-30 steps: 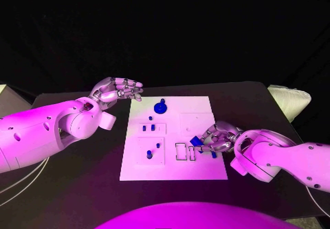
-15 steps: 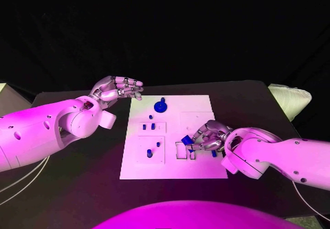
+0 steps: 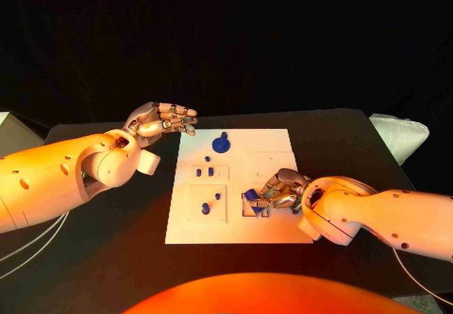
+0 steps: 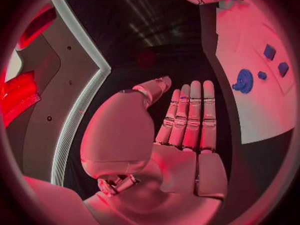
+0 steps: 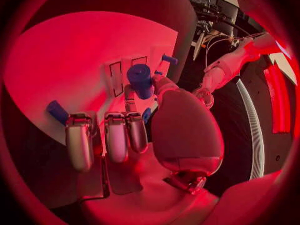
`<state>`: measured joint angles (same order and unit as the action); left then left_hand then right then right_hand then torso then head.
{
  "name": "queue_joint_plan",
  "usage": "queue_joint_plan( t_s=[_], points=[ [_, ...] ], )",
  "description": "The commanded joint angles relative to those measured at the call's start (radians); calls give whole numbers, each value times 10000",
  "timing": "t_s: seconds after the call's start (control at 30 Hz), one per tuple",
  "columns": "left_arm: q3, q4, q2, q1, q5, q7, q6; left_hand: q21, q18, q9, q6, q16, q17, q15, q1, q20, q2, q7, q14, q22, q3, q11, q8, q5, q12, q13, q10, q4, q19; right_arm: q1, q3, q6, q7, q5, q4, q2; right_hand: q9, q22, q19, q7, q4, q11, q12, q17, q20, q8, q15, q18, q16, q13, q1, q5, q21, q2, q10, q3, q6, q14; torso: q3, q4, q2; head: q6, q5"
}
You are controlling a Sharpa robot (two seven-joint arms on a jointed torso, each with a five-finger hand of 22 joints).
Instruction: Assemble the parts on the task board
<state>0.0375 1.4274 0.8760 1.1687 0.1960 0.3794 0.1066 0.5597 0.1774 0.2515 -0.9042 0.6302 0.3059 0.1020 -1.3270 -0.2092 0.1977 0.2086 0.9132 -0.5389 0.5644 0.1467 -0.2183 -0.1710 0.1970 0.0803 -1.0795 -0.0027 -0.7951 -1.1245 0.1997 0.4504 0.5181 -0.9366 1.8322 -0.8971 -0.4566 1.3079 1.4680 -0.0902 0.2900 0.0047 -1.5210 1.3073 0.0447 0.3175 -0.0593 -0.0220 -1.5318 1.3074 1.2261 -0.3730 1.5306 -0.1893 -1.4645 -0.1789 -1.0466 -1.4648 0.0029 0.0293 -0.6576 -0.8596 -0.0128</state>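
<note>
The white task board (image 3: 273, 229) lies mid-table. My right hand (image 3: 277, 191) hangs low over its near right part and pinches a blue cylindrical part (image 3: 253, 195) between thumb and a finger. In the right wrist view that part (image 5: 140, 78) hangs beside two rectangular slots (image 5: 115, 78), and another blue piece (image 5: 56, 111) shows by the outer finger. My left hand (image 3: 162, 119) hovers off the board's far left corner, fingers apart and holding nothing (image 4: 187, 120). A blue round knob (image 3: 221, 144) stands at the board's far edge, and small blue parts (image 3: 205, 173) sit in the left plates.
A white ribbed object (image 3: 398, 134) lies at the table's right edge and a pale box (image 3: 4, 127) at the left edge. Cables (image 3: 28, 239) trail under my left arm. Bare black tabletop (image 3: 113, 229) flanks the board.
My right hand has carried the blue part leftward across the board, closer to the rectangular slots. The left hand has hardly moved.
</note>
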Motion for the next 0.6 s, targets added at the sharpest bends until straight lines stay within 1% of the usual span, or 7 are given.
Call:
queue_joint_plan(
  t_s=[0.03, 0.27, 0.43, 0.53, 0.57, 0.6],
  points=[
    [-7, 29, -9, 5, -58, 61, -100, -33, 15, -10, -2, -67, 12, 13, -11, 0, -30, 25, 44, 10, -36, 40, -32, 2, -51, -15, -24, -11, -57, 15, 1, -102, 230, -481, -78, 65, 7, 2538, 948, 181, 16, -72, -83, 1698, -63, 60, -83, 151, -71, 2233, -143, 82, 58, 26, -766, -64, -261, -866, 6, 6, -4, 13, -8],
    [-7, 36, 11, 5, -58, 57, -89, -33, 15, -10, -2, -67, 12, 13, -11, 0, -30, 25, 44, 10, -36, 40, -32, 2, -51, -15, -24, -11, -57, 18, 1, -164, 317, -653, -152, 134, -2, 2551, 960, 199, 16, -88, -97, 1742, -74, 93, -97, 161, -85, 2250, -220, 131, 108, 58, -779, -66, -289, -876, 6, 3, -9, -31, -3],
    [-7, 39, 17, 5, -58, 53, -88, -33, 15, -10, -2, -67, 12, 13, -11, 0, -30, 25, 44, 10, -36, 40, -32, 2, -51, -15, -24, -11, -57, 26, 1, -186, 307, -663, -178, 185, -5, 2551, 960, 205, 16, -95, -97, 1746, -82, 108, -104, 161, -87, 2252, -279, 179, 107, 53, -781, -51, -291, -877, 6, 5, -4, -41, 7],
    [-7, 42, 20, 5, -58, 53, -87, -69, 18, -20, -7, -84, 31, 11, -15, -1, -31, 22, 49, 29, -44, 37, -41, 1, -53, -15, -34, -2, -78, 35, 1, -152, 306, -670, -200, 213, -9, 2553, 962, 209, 19, -100, -99, 1751, -91, 132, -111, 162, -88, 2258, -401, 288, 114, 58, -785, -11, -286, -878, 4, 7, 0, -43, 8],
    [-7, 43, 22, 5, -58, 52, -87, -69, 18, -20, -7, -84, 31, 11, -15, -1, -31, 22, 49, 29, -44, 37, -41, 1, -53, -15, -34, -2, -78, 38, 1, -131, 308, -680, -210, 222, -15, 2551, 960, 216, 13, -106, -94, 1747, -98, 162, -115, 161, -85, 2258, -517, 540, 108, 84, -785, 42, -280, -877, 0, 4, -1, -44, 6],
    [-7, 43, 23, 5, -58, 51, -86, -69, 18, -20, -7, -84, 31, 11, -15, -1, -31, 22, 49, 29, -44, 37, -41, 1, -53, -15, -34, -2, -78, 41, 1, -115, 309, -690, -217, 229, -17, 2549, 959, 218, 14, -107, -94, 1754, -100, 173, -117, 160, -88, 2260, -551, 623, 101, 92, -786, 65, -278, -878, -1, 3, -1, -44, 5]
  ],
)
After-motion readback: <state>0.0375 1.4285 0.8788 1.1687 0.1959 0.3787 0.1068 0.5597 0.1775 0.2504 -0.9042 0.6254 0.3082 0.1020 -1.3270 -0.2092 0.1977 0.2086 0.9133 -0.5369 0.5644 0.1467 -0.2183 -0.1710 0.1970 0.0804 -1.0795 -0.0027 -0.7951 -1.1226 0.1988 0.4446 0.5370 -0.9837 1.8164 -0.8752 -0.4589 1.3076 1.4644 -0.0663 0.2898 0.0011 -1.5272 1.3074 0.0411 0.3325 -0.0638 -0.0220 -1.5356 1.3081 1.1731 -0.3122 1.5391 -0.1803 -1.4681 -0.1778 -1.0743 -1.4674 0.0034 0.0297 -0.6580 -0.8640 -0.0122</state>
